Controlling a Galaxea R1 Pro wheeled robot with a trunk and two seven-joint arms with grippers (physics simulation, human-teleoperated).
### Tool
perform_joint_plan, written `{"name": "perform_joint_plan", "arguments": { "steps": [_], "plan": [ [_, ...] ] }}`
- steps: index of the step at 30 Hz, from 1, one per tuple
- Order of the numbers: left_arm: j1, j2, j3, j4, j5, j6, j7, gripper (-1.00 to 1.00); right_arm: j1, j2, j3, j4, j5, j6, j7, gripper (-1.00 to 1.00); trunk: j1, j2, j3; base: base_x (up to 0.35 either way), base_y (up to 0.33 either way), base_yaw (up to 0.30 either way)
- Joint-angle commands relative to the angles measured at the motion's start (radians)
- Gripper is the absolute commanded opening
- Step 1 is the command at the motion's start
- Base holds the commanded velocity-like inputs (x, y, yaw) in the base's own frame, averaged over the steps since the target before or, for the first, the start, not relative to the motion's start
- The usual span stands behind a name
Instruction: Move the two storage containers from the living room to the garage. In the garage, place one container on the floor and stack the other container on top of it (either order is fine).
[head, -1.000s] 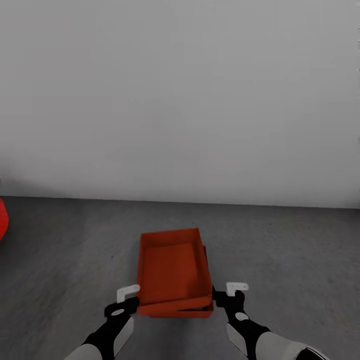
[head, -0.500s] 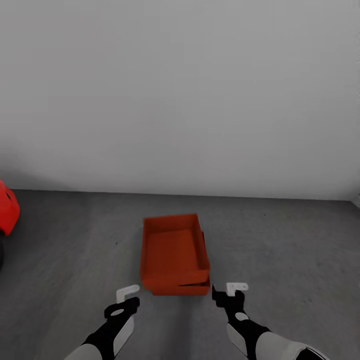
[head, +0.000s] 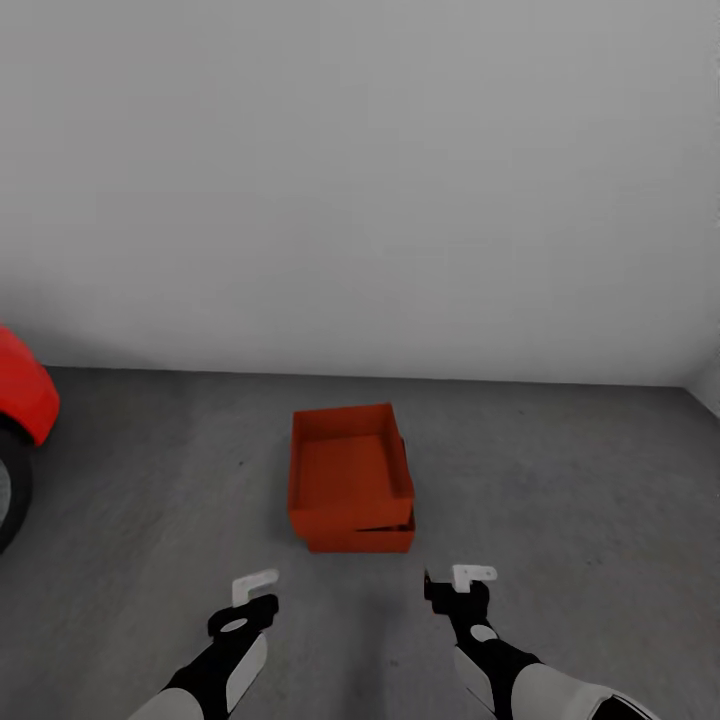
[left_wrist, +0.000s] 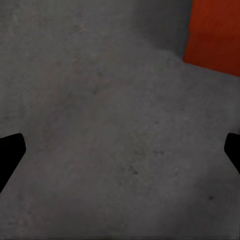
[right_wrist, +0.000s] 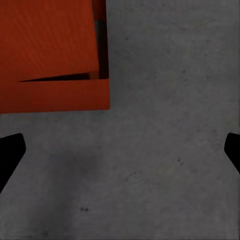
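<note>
Currently the two orange-red rectangular lidless containers (head: 351, 478) sit stacked on the dark grey speckled concrete floor (head: 560, 480), upper one slightly skewed on the lower, near the plain pale grey wall (head: 360, 180). Left gripper (head: 256, 590) and right gripper (head: 462, 582) hang spread and empty, well short of the stack. Red car (head: 22, 395) at far left.

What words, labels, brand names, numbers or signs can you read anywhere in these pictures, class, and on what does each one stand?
None: no readable text shows in any view.
The two stacked storage containers have plain orange-red walls with no label.
The grey wall, the concrete floor and the red car at the edge carry no sign or number.
The left gripper and right gripper show no markings.
</note>
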Motion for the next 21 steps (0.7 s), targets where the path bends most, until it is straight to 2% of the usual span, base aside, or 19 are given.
{"name": "perform_joint_plan", "arguments": {
  "steps": [1,7,21],
  "plan": [
    [0.0,0.001,-0.009,-0.001,0.01,-0.001,0.007,1.0,-0.001,0.0,0.008,0.0,-0.006,-0.002,-0.005,1.0,-0.001,-0.001,-0.001,-0.347,0.0,0.0],
    [0.0,0.001,-0.009,0.005,0.009,-0.003,0.008,1.0,-0.001,0.0,0.008,0.0,-0.006,-0.003,-0.005,1.0,-0.001,-0.001,-0.001,-0.242,0.0,0.0],
    [0.0,0.017,-0.006,0.018,0.013,-0.003,0.006,1.0,-0.001,0.0,0.008,0.0,-0.006,-0.003,-0.005,1.0,-0.001,-0.001,-0.001,-0.019,0.0,0.0]
  ]
}}
